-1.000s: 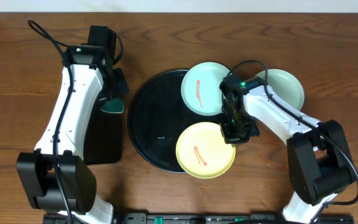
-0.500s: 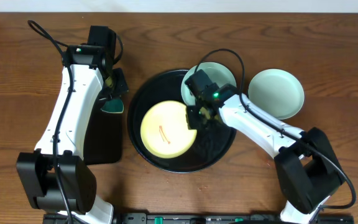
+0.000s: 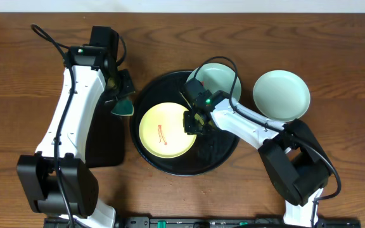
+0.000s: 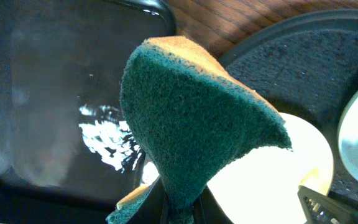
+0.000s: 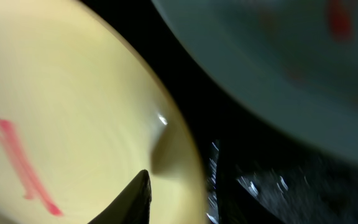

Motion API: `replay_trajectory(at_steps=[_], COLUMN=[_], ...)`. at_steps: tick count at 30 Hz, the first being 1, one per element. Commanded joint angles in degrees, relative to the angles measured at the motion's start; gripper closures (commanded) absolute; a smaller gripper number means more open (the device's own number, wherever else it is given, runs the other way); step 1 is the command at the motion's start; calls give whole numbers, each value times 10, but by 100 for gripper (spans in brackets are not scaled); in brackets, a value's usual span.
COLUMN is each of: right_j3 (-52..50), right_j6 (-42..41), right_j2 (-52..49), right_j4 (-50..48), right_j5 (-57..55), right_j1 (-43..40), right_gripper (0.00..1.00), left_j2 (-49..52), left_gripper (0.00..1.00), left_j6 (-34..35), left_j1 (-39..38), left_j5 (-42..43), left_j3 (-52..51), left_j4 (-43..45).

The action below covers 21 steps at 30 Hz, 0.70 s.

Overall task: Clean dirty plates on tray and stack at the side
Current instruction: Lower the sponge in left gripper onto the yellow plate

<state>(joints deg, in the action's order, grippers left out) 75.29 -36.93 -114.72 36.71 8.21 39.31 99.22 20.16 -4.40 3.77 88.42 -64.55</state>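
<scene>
The pale yellow plate point(image 3: 163, 130) with a red streak lies left of centre in the round black tray point(image 3: 220, 152). My right gripper point(image 3: 192, 121) is part open at its right rim; in the right wrist view one finger point(image 5: 135, 199) lies on the yellow plate point(image 5: 73, 112). A mint plate point(image 3: 224, 77) with a red streak rests on the tray's far rim, partly under my right arm. A second mint plate point(image 3: 281, 95) sits on the bare wood to the right. My left gripper point(image 4: 182, 211) is shut on a green sponge point(image 4: 197, 124) by the tray's left edge point(image 3: 124, 104).
A rectangular black tray point(image 3: 103, 142) lies under the left arm, wet in the left wrist view point(image 4: 55, 93). The round tray's right half shows wet glints. Bare wood-grain tabletop point(image 3: 334, 145) lies at the right and front.
My right gripper has dragged the yellow plate from the tray's front right rim leftward into the tray. My left gripper with the sponge has shifted slightly toward the tray.
</scene>
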Motion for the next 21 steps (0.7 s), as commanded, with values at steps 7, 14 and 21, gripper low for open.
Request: replay_trajectory(at_steps=[7, 14, 21], right_j3=[8, 8, 8], right_j6=[25, 25, 25], right_j2=[-16, -16, -16], right_j4=[-18, -16, -16], right_j5=[11, 11, 11], right_j1=[-7, -8, -7], right_gripper=[96, 99, 99], left_j2=[1, 1, 2], left_gripper=[92, 92, 93], left_j6=[32, 101, 147], left_j1=[-43, -93, -125], left_j5=[23, 23, 4], left_j3=[-52, -149, -242], left_j4=[4, 84, 192])
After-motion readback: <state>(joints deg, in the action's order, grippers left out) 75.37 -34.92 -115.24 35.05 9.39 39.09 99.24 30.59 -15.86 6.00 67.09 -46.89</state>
